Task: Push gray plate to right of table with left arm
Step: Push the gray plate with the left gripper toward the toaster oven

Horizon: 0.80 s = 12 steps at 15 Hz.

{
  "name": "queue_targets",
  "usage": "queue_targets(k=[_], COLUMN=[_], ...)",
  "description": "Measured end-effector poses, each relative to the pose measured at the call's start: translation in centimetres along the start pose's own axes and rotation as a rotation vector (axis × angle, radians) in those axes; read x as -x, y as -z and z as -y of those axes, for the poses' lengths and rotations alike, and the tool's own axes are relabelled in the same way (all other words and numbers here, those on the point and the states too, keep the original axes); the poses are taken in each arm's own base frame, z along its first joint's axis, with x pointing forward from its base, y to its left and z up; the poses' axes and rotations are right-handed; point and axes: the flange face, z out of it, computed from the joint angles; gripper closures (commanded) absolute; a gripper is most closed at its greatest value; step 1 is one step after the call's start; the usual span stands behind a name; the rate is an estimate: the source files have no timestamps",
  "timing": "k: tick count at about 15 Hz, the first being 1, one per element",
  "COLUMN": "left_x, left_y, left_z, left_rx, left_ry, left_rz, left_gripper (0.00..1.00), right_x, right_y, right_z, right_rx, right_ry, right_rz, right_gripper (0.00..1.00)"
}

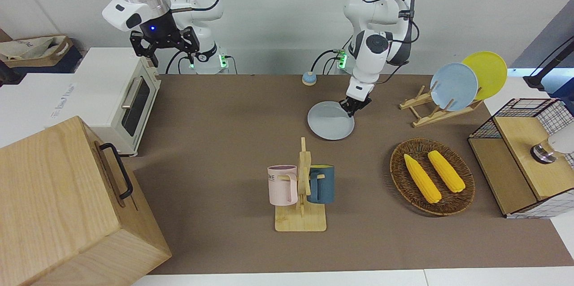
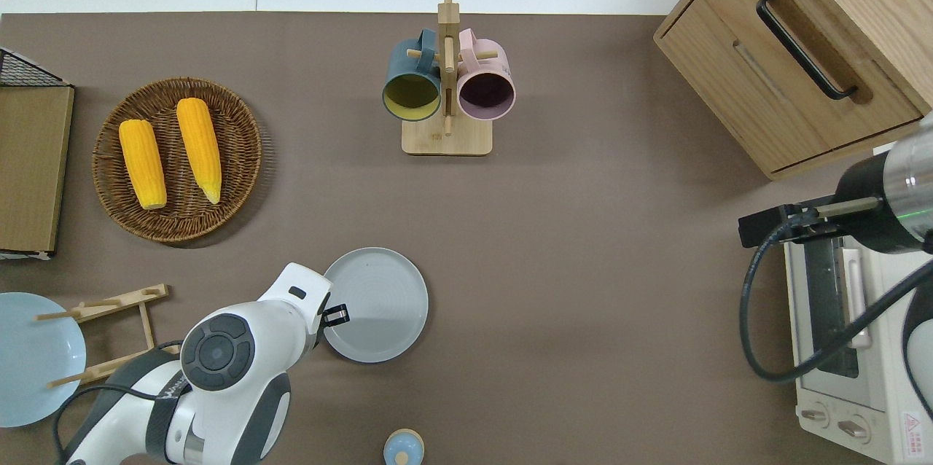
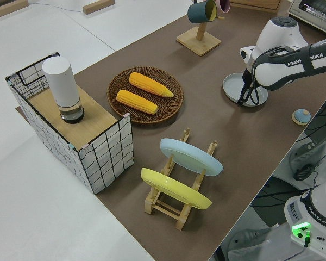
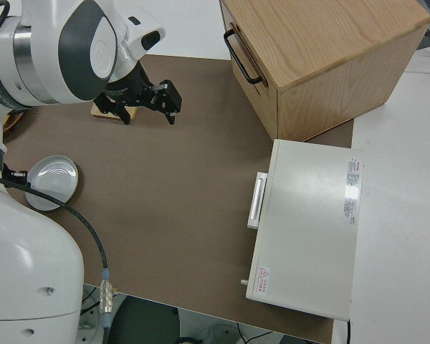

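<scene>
I see the gray plate (image 2: pixel 375 304) lying flat on the table (image 2: pixel 583 268), with my left gripper (image 2: pixel 337 315) down at the plate's rim on the side toward the left arm's end; its fingers look pressed close together with the plate's rim between them, tips at the plate's edge. The left arm (image 1: pixel 374 50) slants down to that point from its base. From the claw, the small blue bell (image 2: pixel 404 447) sits nearer to the robots, toward the right arm's end. The wooden plate rack (image 1: pixel 437 109), carrying a sky-blue plate (image 1: pixel 454 86) and a yellow plate (image 1: pixel 486 73) on edge, stands toward the left arm's end of the table from the claw, well apart. Farther from the robots than the claw lies the wicker basket (image 2: pixel 240 159) with two corn cobs (image 2: pixel 171 151), and the mug stand (image 2: pixel 447 86) with a dark blue and a pink mug hangs farther out, toward the middle. The right gripper (image 1: pixel 165 44) is parked, its fingers spread apart.
</scene>
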Motion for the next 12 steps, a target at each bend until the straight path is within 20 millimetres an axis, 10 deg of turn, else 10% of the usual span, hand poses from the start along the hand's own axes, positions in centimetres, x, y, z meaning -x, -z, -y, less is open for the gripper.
queue_targets(k=[12], left_x=[2.1], left_y=[-0.3], left_z=[-5.9], left_rx=[0.006], left_ry=[0.084], left_rz=[0.001], left_gripper=[1.0], right_x=[0.0], right_y=[0.0], right_z=[0.0], right_rx=[0.0], right_ry=[0.0], right_rz=[0.0], right_gripper=[0.017])
